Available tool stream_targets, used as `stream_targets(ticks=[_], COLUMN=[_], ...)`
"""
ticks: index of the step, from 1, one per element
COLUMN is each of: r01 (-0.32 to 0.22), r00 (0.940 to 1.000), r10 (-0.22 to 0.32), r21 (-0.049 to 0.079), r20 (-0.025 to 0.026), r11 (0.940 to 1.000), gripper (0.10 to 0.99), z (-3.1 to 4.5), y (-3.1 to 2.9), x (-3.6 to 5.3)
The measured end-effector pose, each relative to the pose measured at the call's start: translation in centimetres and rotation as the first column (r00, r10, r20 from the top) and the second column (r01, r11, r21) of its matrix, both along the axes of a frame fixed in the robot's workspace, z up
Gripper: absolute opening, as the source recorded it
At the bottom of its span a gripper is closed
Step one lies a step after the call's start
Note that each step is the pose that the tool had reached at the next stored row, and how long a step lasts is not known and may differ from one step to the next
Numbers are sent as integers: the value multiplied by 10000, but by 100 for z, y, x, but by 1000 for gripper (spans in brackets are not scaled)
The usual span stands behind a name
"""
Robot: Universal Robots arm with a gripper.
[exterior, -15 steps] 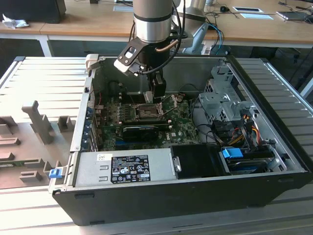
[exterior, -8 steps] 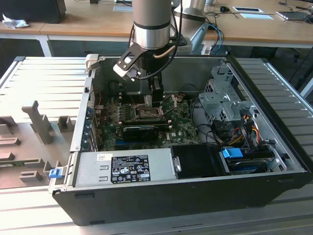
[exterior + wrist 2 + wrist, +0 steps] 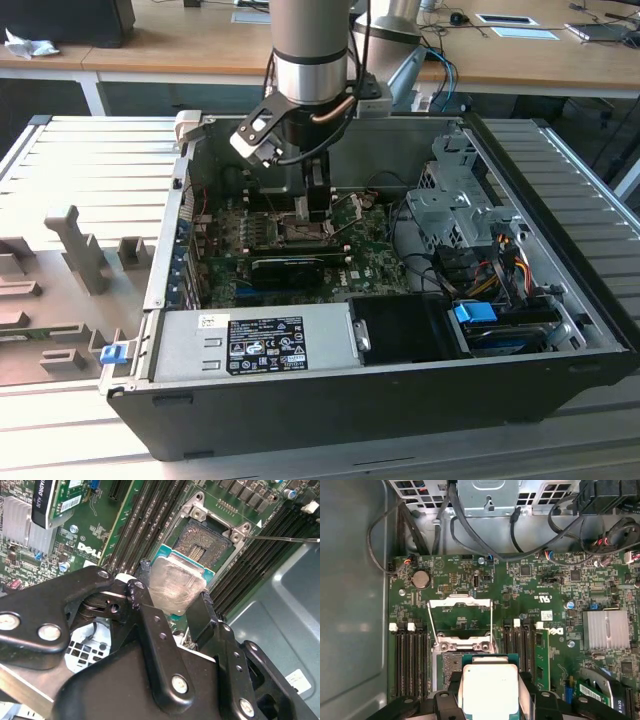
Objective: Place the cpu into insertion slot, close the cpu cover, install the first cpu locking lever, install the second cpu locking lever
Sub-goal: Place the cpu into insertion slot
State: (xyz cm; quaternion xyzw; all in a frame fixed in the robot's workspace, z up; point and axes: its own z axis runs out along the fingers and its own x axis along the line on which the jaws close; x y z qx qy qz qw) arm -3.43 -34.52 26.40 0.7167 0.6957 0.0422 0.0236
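Over the square, dark-centred, silver-rimmed insertion slot point(image 3: 207, 542), black fingers point(image 3: 202, 615) clamp the pale-silver square cpu point(image 3: 177, 587), seemingly not yet seated.

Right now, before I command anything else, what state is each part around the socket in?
gripper: shut on the cpu.
cpu: held by its edges, not seated in the slot.
insertion slot: empty, contacts exposed.
cpu cover: open, swung back.
locking lever: unlatched, swung clear of the slot.
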Motion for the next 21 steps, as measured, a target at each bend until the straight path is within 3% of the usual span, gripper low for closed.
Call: stream_targets(ticks=[4, 6, 8, 13, 16, 21], r01=[21, 417, 469, -162, -264, -281], r00=[10000, 9991, 9989, 9999, 9997, 9996], r10=[-21, -417, -469, 162, 264, 281], r21=[1, -1, -3, 25, 28, 27], r20=[1, 0, 0, -1, 0, 0], r11=[10000, 9991, 9989, 9999, 9996, 9996], gripper=[533, 533, 533, 533, 533, 533], z=[-15, -43, -77, -148, -196, -276], y=[0, 0, 20, 32, 45, 142], x=[0, 0, -1, -7, -42, -60])
